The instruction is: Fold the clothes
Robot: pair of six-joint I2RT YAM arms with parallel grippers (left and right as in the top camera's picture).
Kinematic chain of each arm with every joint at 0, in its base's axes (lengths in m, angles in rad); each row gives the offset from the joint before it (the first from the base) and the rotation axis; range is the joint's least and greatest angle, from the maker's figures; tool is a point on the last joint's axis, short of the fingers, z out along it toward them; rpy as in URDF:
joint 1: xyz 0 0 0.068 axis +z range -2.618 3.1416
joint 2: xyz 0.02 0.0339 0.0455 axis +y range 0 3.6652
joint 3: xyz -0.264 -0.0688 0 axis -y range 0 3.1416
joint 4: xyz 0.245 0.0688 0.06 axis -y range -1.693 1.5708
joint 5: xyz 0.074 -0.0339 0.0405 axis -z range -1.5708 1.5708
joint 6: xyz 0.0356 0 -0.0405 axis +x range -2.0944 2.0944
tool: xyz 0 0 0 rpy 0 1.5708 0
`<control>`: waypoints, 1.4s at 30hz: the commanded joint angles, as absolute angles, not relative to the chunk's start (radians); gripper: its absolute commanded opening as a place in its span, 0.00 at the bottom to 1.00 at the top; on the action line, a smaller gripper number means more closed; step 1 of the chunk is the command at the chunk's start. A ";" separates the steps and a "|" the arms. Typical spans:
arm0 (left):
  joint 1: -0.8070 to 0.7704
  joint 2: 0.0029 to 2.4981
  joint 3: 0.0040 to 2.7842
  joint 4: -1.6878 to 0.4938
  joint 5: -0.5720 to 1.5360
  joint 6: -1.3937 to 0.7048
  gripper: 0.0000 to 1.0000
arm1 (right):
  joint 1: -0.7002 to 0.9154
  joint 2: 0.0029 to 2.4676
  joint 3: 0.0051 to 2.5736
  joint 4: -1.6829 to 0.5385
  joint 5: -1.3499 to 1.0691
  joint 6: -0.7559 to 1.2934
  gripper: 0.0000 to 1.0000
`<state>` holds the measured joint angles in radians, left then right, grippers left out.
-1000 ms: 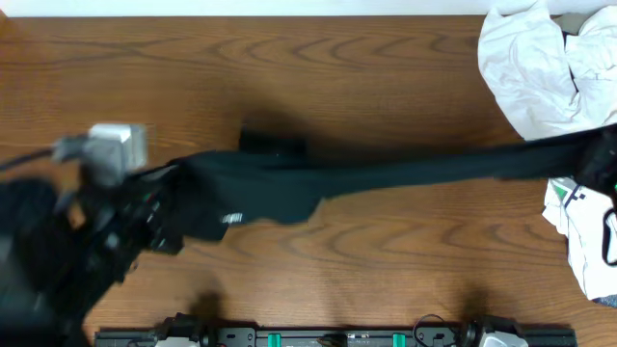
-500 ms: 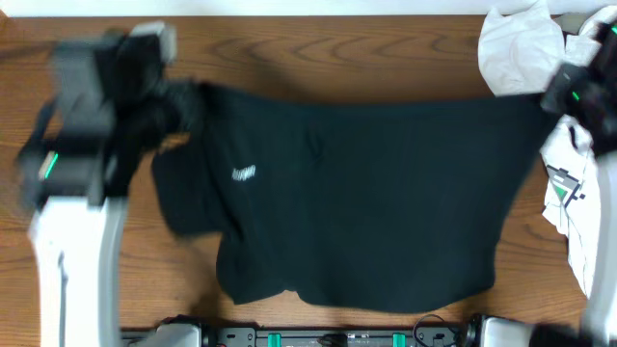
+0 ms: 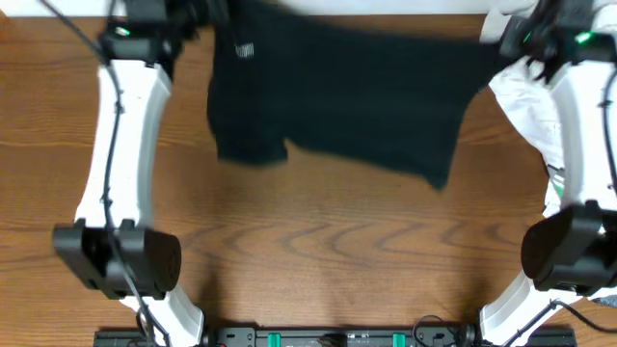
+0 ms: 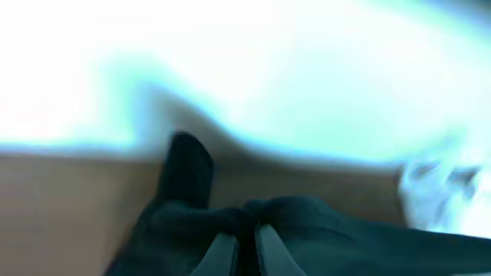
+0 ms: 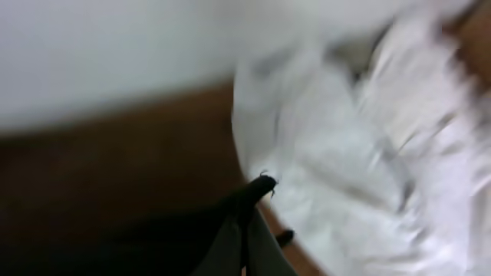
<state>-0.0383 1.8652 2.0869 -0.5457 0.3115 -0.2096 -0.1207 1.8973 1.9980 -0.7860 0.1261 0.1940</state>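
1. Jaws of the left gripper (image 4: 238, 257) clench the black garment (image 3: 347, 92) high above the far edge of the worktop (image 3: 318, 241), left of the middle
2. Garment stretches along the far edge, white logo (image 3: 245, 50) toward its left
3. Right gripper (image 5: 242, 238) clenches its other end at the far right, beside the white garments (image 3: 528, 101)

Setting is read as a robotics lab bench. Two white jointed arms, left arm (image 3: 125, 145) and right arm (image 3: 578, 125), are mounted at the near edge of a wood-grain desk (image 3: 318, 241), beside a black rail (image 3: 347, 337) with green fittings. Cabling (image 3: 114, 120) is routed along the left arm. White garments (image 3: 521, 101) are heaped at the far right corner.
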 commanded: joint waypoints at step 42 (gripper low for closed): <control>-0.019 2.012 1.544 -1.596 0.434 0.045 0.06 | -0.170 1.854 1.463 -1.231 0.236 0.185 0.01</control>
